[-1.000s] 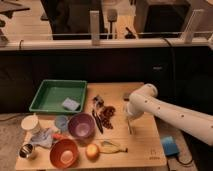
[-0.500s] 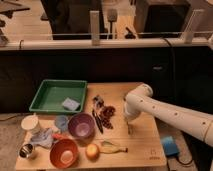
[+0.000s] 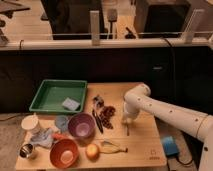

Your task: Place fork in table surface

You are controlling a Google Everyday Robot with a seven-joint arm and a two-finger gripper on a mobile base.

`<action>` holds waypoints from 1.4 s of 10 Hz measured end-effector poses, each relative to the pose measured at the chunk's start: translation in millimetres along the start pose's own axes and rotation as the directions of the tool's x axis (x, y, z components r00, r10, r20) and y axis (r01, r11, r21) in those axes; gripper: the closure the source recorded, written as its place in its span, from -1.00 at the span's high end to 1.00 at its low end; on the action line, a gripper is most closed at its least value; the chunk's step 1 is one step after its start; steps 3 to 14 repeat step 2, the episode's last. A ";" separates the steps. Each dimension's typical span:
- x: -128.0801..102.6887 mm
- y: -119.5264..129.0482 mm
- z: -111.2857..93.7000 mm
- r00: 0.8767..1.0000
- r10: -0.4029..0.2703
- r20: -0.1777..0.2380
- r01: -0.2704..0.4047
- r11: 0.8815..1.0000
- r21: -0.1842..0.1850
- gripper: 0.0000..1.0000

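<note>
Claw [image 3: 128, 121] low over table surface [image 3: 142, 135]; fork [image 3: 127, 130] directly beneath.

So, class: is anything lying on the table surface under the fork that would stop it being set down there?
Nothing visible does. The gripper hangs over the right part of the table surface, with the fork pointing down beneath it. That patch of wood looks bare; the dark-handled utensil and the banana lie to its left.

Two bowls [image 3: 81, 125] [image 3: 64, 152], one tray [image 3: 50, 90], one banana [image 3: 114, 147], one hand [image 3: 128, 120] above table [image 3: 145, 137].
</note>
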 end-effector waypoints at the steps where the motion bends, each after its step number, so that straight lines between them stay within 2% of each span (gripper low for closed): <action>1: 2.1 1.8 -1.3 1.000 0.009 -0.002 -0.009 1.000 0.003 0.60; 2: 3.9 6.9 -6.3 1.000 0.022 -0.010 -0.022 1.000 0.010 0.60; 14: 3.9 6.9 -6.3 1.000 0.022 -0.010 -0.022 1.000 0.010 0.60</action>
